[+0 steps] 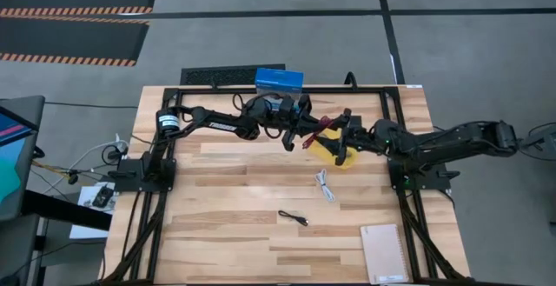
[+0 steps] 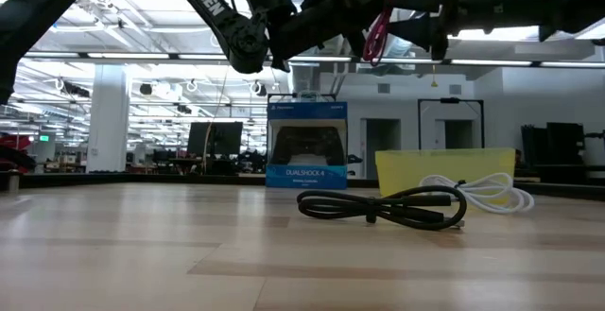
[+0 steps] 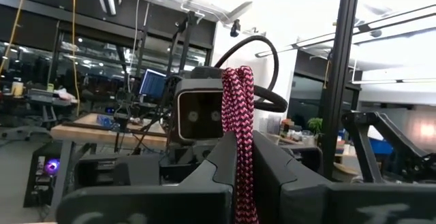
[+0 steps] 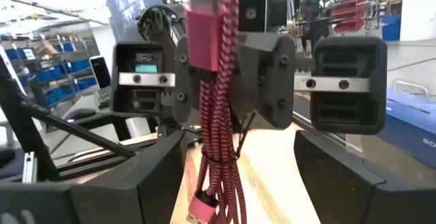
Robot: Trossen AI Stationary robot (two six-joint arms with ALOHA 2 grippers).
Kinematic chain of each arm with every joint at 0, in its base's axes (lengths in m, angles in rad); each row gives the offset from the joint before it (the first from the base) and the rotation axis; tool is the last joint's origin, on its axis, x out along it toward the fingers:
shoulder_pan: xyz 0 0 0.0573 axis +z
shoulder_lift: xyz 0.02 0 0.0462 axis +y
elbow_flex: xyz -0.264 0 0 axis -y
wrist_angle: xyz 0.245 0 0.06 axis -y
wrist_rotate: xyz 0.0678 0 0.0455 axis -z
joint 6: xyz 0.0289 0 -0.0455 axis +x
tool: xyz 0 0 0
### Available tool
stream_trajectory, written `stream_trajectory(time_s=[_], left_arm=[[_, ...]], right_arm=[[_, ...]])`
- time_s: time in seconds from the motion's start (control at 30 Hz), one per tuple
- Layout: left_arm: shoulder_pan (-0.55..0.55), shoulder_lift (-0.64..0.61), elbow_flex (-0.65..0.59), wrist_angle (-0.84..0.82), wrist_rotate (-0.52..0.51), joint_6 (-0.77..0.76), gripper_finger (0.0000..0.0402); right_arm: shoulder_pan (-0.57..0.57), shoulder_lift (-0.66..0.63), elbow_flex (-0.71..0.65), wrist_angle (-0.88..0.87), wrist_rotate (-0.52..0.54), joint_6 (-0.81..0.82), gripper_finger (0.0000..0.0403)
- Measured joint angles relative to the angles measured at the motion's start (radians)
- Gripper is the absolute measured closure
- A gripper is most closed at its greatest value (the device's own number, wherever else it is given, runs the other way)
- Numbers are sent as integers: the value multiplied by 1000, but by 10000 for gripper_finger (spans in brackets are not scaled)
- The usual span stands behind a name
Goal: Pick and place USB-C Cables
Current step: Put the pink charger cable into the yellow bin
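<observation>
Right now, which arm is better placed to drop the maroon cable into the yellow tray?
Left. The left gripper is shut on the maroon cable, aloft beside the yellow tray; the right gripper faces it open, holding nothing.

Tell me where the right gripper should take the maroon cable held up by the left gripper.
Grip the maroon cable on its loose strands hanging below the left gripper, coming level from the side opposite it. The bundle hangs straight and free there, and the open right gripper faces it, a finger on each side.
</observation>
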Motion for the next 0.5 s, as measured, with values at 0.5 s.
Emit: stream_trajectory(time_s=[0.5], left_arm=[[0,0,-1,-5,1,0,398]], right_arm=[[-19,30,26,-41,-14,-2,174]])
